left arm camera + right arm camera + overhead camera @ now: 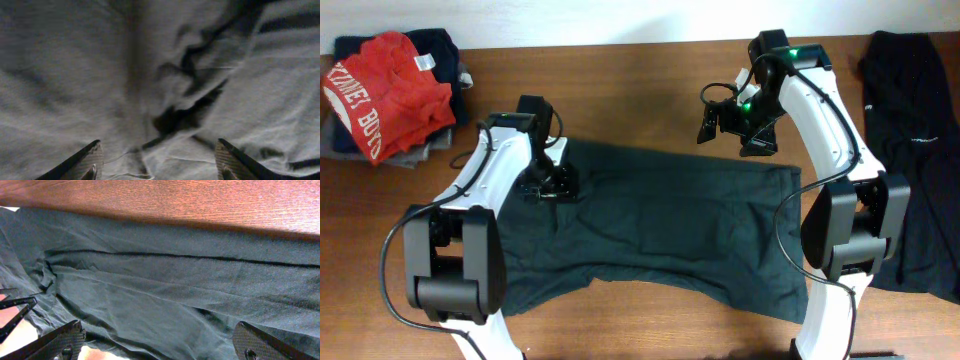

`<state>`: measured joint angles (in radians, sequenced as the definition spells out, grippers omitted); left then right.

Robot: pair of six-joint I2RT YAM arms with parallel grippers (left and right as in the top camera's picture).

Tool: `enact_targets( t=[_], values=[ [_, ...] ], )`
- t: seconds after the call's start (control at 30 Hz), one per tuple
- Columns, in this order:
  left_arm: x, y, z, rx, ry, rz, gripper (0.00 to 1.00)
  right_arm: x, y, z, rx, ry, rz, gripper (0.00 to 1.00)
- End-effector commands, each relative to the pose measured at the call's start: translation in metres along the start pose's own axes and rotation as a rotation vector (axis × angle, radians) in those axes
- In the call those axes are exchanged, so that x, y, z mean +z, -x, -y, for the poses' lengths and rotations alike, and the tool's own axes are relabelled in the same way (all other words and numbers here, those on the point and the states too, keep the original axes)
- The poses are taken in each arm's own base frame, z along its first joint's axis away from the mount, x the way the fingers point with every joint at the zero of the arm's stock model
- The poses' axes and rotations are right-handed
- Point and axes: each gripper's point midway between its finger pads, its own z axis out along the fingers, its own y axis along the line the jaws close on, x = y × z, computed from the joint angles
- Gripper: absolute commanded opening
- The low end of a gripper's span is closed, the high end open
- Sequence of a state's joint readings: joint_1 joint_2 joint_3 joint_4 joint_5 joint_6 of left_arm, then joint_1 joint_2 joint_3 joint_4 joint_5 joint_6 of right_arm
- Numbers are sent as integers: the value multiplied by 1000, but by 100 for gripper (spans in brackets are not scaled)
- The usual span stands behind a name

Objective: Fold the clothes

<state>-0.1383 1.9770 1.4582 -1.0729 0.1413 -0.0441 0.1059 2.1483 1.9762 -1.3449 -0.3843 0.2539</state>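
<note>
T-shirt (660, 220), dark grey-green, spread wide across the middle of the wooden desk (620, 70), mostly flat, lightly rumpled, lower hem wavy toward the near edge. Left gripper (550, 185) low over the shirt's upper left part, right at a small pucker of bunched cloth. In the left wrist view, left gripper (157, 145) with jaws parted, fingertips (82, 160) visible at the bottom of the frame, creased fabric lying below and between them, nothing pinched. Right gripper (732, 135) hovering over the shirt's far edge near its upper right corner. In the right wrist view, right gripper (157, 330) spread wide and empty, fabric with one long dark fold line beneath it, bare wood beyond. Red shirt (385, 90) with white lettering on top of a small heap at the far left corner of the desk, over a dark navy garment (435, 50) and a grey garment (415, 155). Black garment (910, 140) lying lengthwise along the right side of the desk, partly hidden behind the right arm.
</note>
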Motion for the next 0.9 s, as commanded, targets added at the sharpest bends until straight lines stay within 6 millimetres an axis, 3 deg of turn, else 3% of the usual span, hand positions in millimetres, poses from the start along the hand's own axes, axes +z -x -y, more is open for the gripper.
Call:
enact_targets(
  t=[0.0,0.87],
  values=[
    [-6,2,12,38,-37,11,63,-1,-2,-4,-8,9,-1,99],
    [17,-19,9,40,-45,-46,61,-1,-3,-4,-7,8,-4,99]
  ],
)
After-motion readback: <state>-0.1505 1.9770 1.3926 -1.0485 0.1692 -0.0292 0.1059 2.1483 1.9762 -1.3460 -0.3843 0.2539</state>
